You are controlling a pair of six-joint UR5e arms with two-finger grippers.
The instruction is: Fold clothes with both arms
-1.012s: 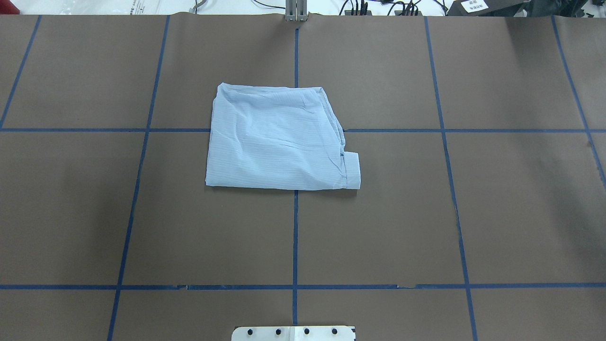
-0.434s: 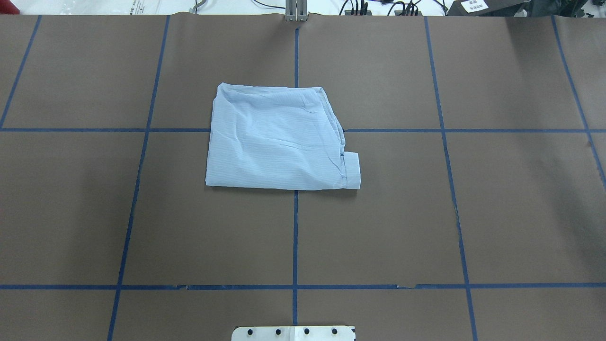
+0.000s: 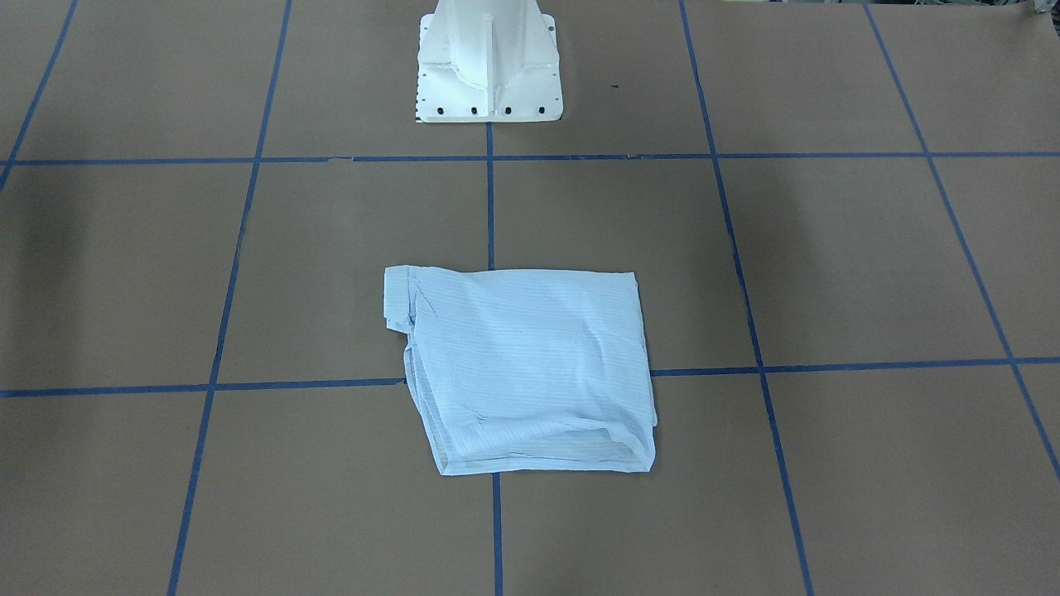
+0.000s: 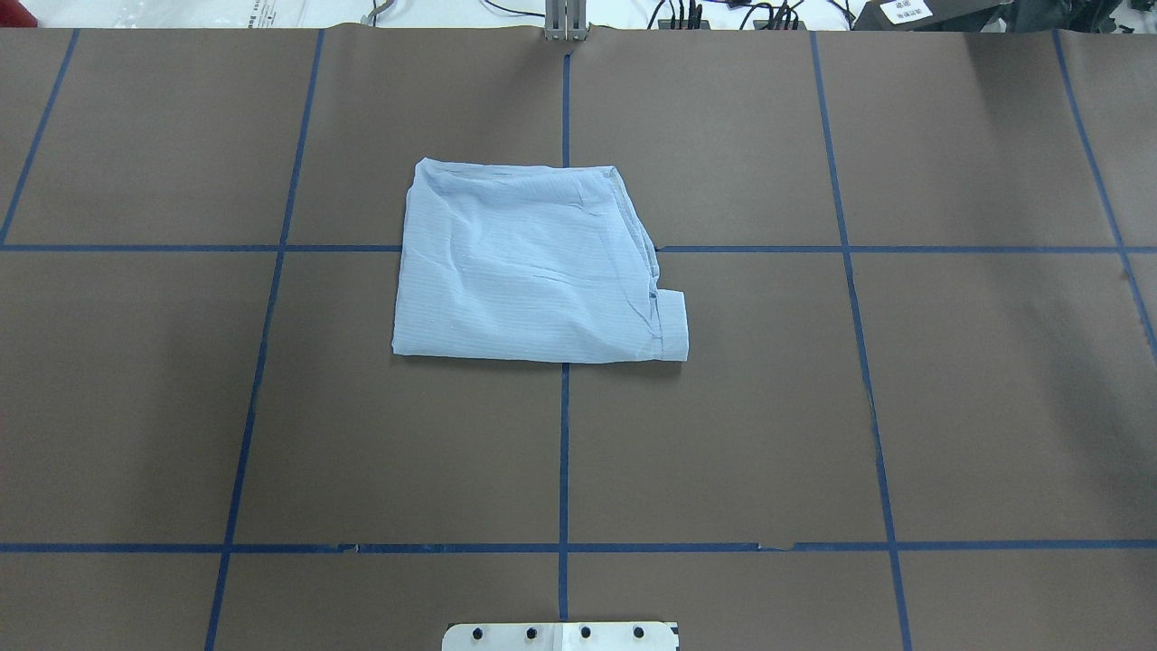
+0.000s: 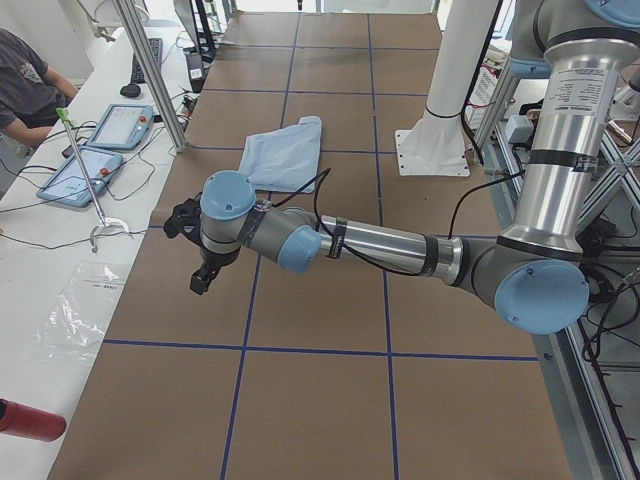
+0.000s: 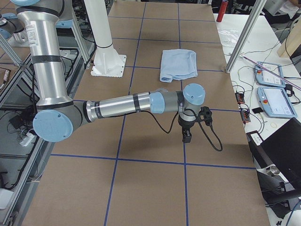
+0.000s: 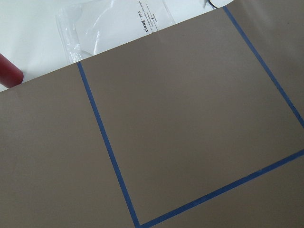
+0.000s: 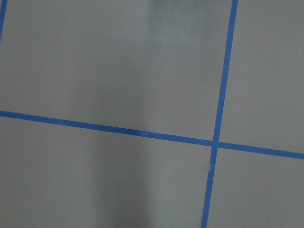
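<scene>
The light-blue striped shirt (image 4: 533, 271) lies folded into a rough square at the table's middle, a cuff sticking out at one corner. It also shows in the front-facing view (image 3: 530, 372) and both side views (image 5: 285, 155) (image 6: 178, 63). No arm touches it. My left gripper (image 5: 203, 275) hangs over the table's left end, far from the shirt; it is open. My right gripper (image 6: 186, 136) hangs over the right end, also far away; it is open. Both wrist views show brown paper and blue tape.
The white pedestal base (image 3: 489, 74) stands at the robot's side of the table. A side bench holds tablets (image 5: 85, 170), a plastic bag (image 7: 114, 23) and a red bottle (image 5: 30, 420). An operator (image 5: 25, 75) sits there. The same tablets (image 6: 275, 101) show in the right view.
</scene>
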